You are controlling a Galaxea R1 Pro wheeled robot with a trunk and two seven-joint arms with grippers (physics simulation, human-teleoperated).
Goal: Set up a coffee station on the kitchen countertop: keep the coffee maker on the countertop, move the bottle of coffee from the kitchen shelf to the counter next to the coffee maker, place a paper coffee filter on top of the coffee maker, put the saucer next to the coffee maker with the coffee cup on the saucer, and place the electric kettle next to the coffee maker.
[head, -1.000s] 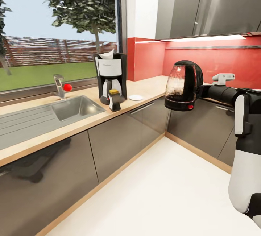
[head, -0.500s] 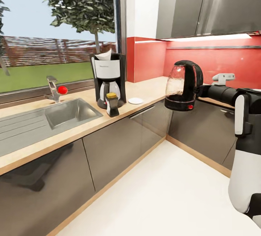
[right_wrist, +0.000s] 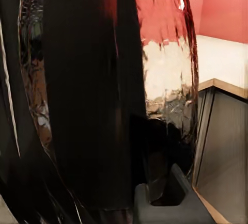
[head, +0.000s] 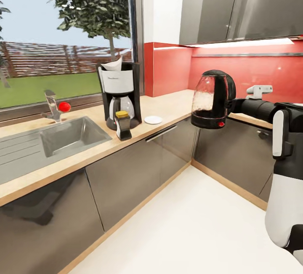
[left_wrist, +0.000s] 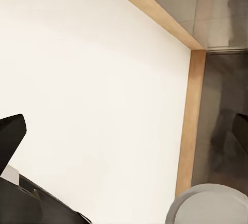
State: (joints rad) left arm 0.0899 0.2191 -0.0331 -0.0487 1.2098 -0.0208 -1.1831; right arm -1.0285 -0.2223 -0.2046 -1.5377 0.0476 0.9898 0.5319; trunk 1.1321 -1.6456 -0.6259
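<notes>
Above floor, upright electric kettle (head: 212, 99), handle rightward

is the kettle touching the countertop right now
Apart. The head view shows the electric kettle held in the air by the right arm, out over the floor, clear of the kitchen countertop.

dark glass electric kettle (head: 212, 99) upright, held off the kitchen countertop (head: 168, 106)

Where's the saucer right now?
In the head view, the saucer lies on the kitchen countertop, just right of the coffee maker, nothing on it.
</notes>
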